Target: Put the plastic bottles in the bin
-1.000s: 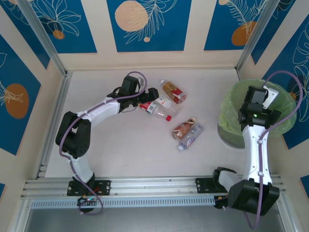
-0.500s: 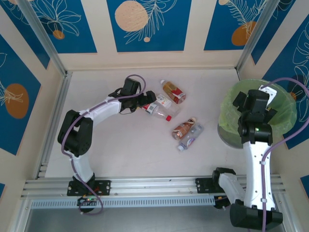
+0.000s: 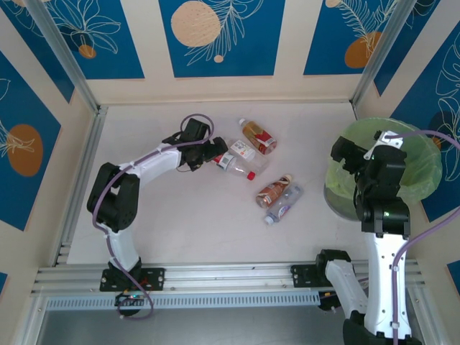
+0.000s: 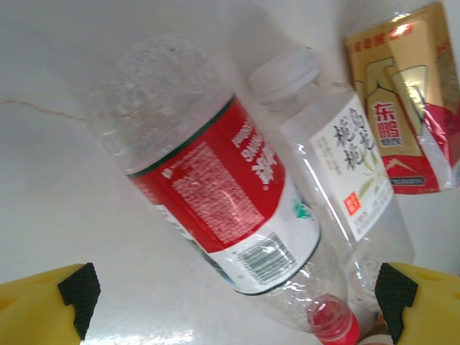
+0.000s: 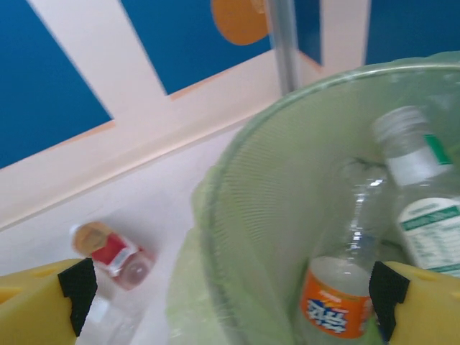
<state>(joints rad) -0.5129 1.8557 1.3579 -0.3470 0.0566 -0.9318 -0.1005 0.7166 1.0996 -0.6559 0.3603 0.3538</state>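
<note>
Progress: two seen in bin (image 3: 336,188) — orange-label bottle (image 5: 338,287); white-label bottle (image 5: 424,208)
Remaining: five bottles (image 3: 274,190) on table (image 3: 180,215), centre to far
Left gripper (image 4: 237,287): wide open; straddling red-label bottle (image 4: 215,194)
Right gripper (image 5: 226,287): open, empty — over bin

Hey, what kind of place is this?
Probably a robot test booth, not a home: two arms bolted to a metal rail, blue wall panels on an aluminium frame, and bottles lying near a lined bin.

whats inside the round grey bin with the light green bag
Two clear plastic bottles: an orange-labelled bottle and a white-and-green-labelled bottle. The floor of the bin is hidden, so any others cannot be told.
</note>
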